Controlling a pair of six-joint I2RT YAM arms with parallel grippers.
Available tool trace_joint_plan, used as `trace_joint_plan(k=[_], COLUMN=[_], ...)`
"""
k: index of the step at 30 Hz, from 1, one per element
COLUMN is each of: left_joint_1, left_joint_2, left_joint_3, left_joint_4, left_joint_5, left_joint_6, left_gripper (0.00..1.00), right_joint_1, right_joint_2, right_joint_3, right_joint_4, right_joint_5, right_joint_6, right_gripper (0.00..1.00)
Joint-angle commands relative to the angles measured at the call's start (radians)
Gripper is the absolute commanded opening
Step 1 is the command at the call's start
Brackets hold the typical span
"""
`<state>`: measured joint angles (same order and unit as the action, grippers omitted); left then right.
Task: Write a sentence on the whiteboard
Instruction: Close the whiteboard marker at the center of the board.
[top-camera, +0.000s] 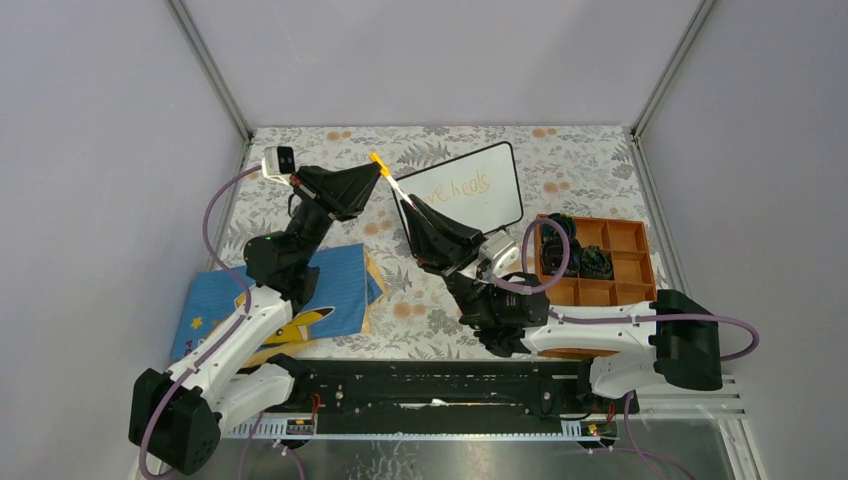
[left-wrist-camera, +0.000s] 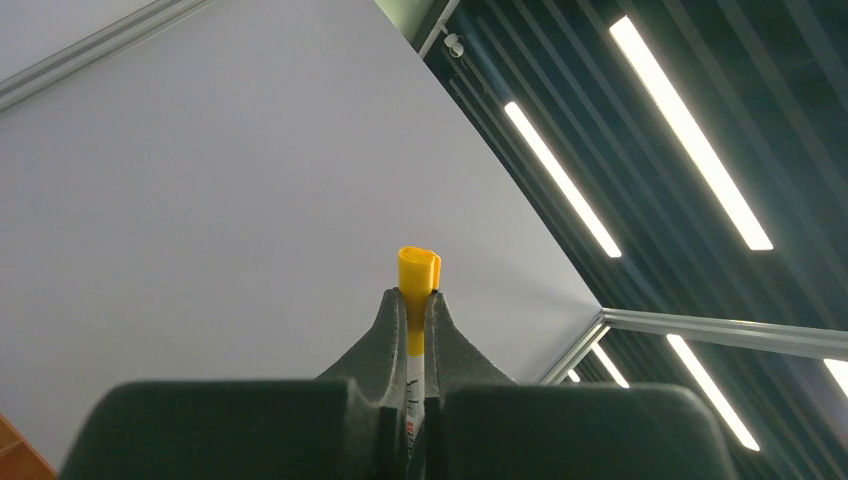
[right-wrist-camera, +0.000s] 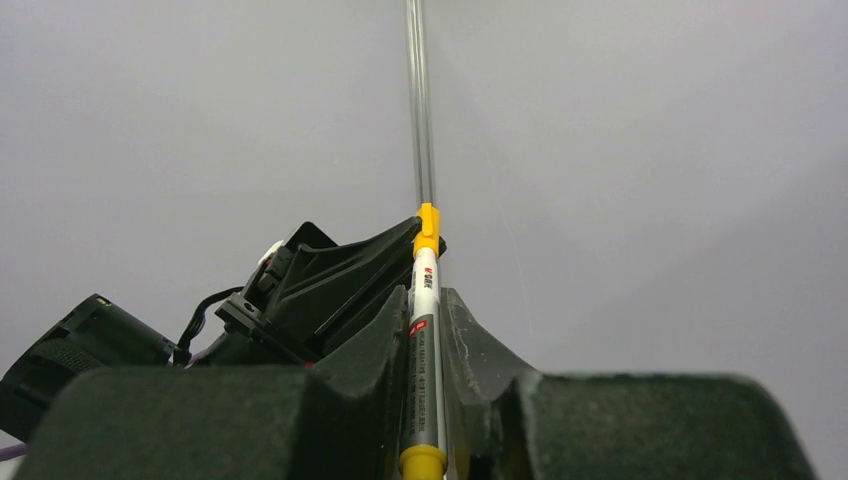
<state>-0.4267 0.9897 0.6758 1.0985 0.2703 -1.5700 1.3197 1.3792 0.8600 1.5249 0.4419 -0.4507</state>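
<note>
- Near edge: both arm bases sit on the rail in front of the counter (top-camera: 440, 315), which has a floral-patterned cover.
- Near left: a blue printed cloth (top-camera: 335, 280) lies flat under my left arm.
- Near right: an orange compartment tray (top-camera: 628, 237) stands just beside my right arm. Several of its cells hold dark items that are too small to identify.
- Centre: my right gripper (top-camera: 403, 197) (right-wrist-camera: 425, 300) is clamped on the white barrel of the marker (top-camera: 393, 183) (right-wrist-camera: 424, 340). Its fingers press the barrel from both sides, and the barrel runs lengthwise up through them.
- Centre, just beyond: my left gripper (top-camera: 379, 171) (left-wrist-camera: 415, 300) is drawn tight on the marker's yellow-orange cap (top-camera: 376, 159) (left-wrist-camera: 418, 265) (right-wrist-camera: 428, 222). The tip of the cap sticks out past its fingertips.
- The two grippers meet tip to tip, joined by the marker. Both wrist views look upward at the enclosure walls.
- I cannot tell whether the cap is fully seated on the barrel.
- Far centre: the whiteboard (top-camera: 500, 205) lies on the counter, turned at an angle, just behind my right gripper and beside the tray.
- On the board: the sentence (top-camera: 460, 186) is in thin orange script. Only "ve heals" is legible; its start is hidden behind my right gripper.
</note>
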Motion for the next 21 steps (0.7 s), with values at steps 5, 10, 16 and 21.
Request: trace_joint_plan(k=[5,10,16,21], left_joint_1=[-0.033,-0.054,-0.078,-0.086], left_joint_2=[0.017,0.028,0.038,0.041], left_joint_3=[0.018,0.022,0.024,0.028], left_joint_4=[0.07,0.075,0.075,0.066], left_joint_5=[0.02,0.018,0.018,0.019], left_joint_6=[-0.007,-0.001,0.009,0.02], left_gripper=[0.0,0.0,0.0,0.0], right_joint_1=[-0.02,-0.024,-0.029,-0.035], right_joint_2=[0.012,0.016,0.021,0.02], right_joint_3=[0.046,0.05,0.057,0.066], right_joint_4=[0.107,0.112,0.117,0.122], right_joint_5=[-0.031,-0.031,-0.029,-0.029], right_joint_6=[-0.011,-0.003,-0.002,-0.004], right_gripper=[0.0,0.0,0.0,0.0])
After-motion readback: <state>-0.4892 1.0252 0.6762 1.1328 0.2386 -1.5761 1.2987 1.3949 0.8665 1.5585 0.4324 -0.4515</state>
